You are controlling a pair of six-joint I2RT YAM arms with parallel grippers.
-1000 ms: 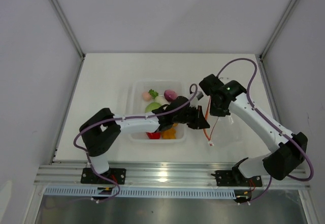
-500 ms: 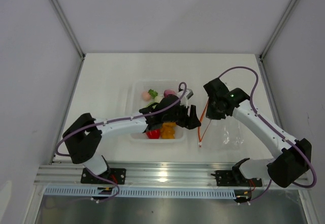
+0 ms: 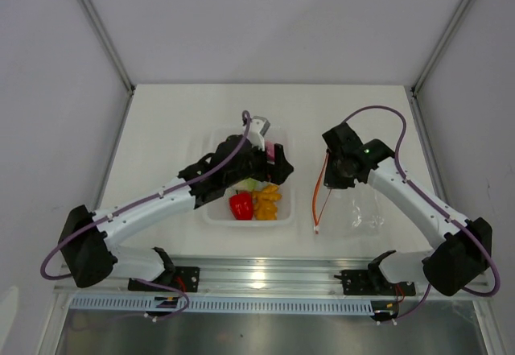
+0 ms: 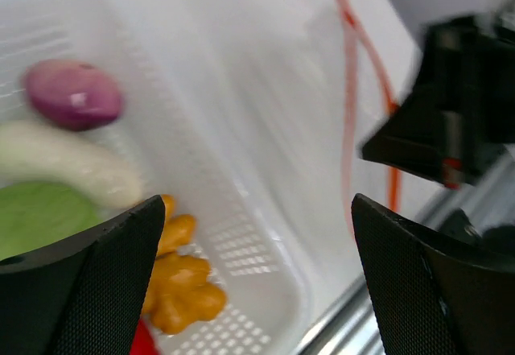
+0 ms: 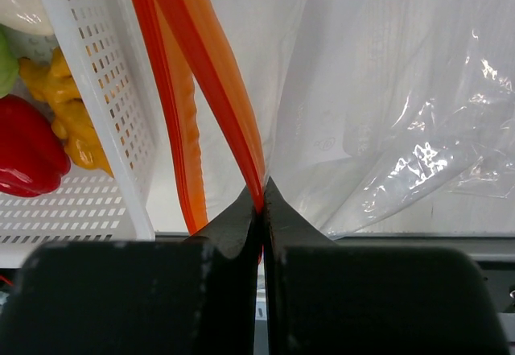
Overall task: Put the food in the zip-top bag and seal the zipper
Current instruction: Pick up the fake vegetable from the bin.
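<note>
The left gripper (image 4: 257,206) has swung back from the mouth of the zip-top bag (image 3: 364,208) to hang over the tray (image 5: 105,89), so I judge a first pick comes next, with nothing bagged yet. Its jaws gape wide and empty above the purple onion (image 4: 72,95), white radish (image 4: 68,166) and orange-yellow lumpy piece (image 4: 183,286). Just right of the tray, the right gripper (image 5: 261,190) pinches the zipper (image 5: 213,73), lifting the bag's mouth.
</note>
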